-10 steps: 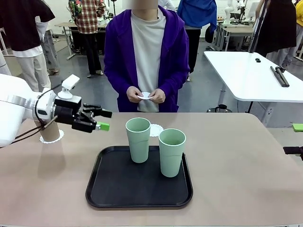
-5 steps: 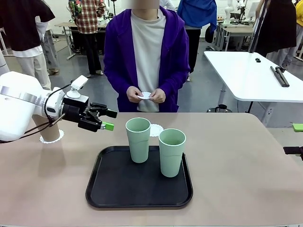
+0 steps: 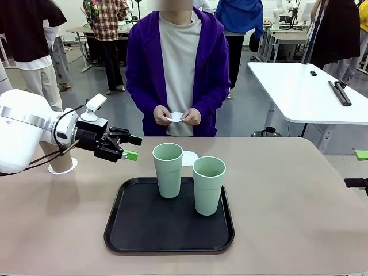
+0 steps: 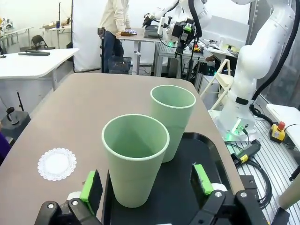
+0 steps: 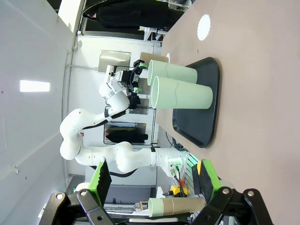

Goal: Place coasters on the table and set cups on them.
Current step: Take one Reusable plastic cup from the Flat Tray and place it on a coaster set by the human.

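Found the left gripper (image 3: 133, 147) hanging above the table (image 3: 287, 201), left of the black tray (image 3: 113, 233), with its two fingers wide apart and nothing between them. Pointed toward the first green cup (image 3: 168, 171), near it but not touching.

Saw this cup upright on the far middle part of the tray. Saw the second green cup (image 3: 208, 185) upright just beside it, more to the right and nearer the robot. Could not tell about contact between the two.

Noticed the brown cup (image 3: 62, 161) behind the left arm, mostly hidden, standing on the left coaster (image 3: 53, 170) at the far left side of the table. Found the middle coaster (image 3: 189, 158) lying flat and bare on the table, just behind the first green cup and outside the tray. Saw the third coaster (image 3: 176, 117) held between the hands (image 3: 191, 117) of the person, beyond the far edge of the table.

Found the right gripper (image 5: 153, 177) well apart from the tray, fingers also spread, empty.
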`<state>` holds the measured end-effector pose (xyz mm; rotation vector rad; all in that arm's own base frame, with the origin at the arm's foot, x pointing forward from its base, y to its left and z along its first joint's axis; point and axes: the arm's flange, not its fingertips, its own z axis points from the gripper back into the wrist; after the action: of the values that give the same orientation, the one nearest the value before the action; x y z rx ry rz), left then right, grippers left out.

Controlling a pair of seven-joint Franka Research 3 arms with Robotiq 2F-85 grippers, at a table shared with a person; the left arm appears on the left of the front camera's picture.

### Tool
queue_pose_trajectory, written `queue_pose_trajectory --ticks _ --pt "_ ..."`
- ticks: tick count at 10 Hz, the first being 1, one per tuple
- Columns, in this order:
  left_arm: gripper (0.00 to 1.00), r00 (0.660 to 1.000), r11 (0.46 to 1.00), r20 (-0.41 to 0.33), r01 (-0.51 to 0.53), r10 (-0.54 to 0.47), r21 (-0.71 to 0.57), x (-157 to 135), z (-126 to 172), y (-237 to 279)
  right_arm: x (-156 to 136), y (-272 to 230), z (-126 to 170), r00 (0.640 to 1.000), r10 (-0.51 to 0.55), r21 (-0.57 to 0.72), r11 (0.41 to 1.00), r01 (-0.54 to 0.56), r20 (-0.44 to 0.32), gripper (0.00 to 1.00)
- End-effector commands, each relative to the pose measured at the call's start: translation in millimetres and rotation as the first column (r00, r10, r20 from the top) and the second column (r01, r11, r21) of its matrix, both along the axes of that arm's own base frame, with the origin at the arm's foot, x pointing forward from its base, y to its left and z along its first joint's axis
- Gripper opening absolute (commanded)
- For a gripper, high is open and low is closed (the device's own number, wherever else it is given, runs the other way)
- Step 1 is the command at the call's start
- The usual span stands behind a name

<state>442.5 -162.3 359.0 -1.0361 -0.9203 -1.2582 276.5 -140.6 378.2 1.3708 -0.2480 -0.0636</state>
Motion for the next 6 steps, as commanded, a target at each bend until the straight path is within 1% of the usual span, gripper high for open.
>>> queue_pose_trajectory --ticks 1,2,4,6 --pt "1.00 0.999 0.999 0.012 0.034 -0.033 -0.026 7.7 -17.9 -2.1 0.1 -0.6 0.7 1.000 -0.002 0.013 1.000 0.002 0.003 1.00" --pt "1.00 0.999 0.999 0.007 0.038 -0.038 -0.020 11.2 -29.1 -4.6 0.1 -0.6 0.7 1.000 -0.002 0.013 1.000 0.002 0.003 1.00" --pt "1.00 1.000 0.999 0.024 0.016 -0.014 -0.050 14.3 -51.7 -4.8 0.1 -0.6 0.7 1.000 -0.002 0.013 1.000 0.002 0.003 1.00" --pt "1.00 0.999 0.997 0.034 0.016 -0.014 -0.071 16.6 -66.0 -7.1 0.1 -0.6 0.7 1.000 -0.002 0.013 1.000 0.002 0.003 1.00"
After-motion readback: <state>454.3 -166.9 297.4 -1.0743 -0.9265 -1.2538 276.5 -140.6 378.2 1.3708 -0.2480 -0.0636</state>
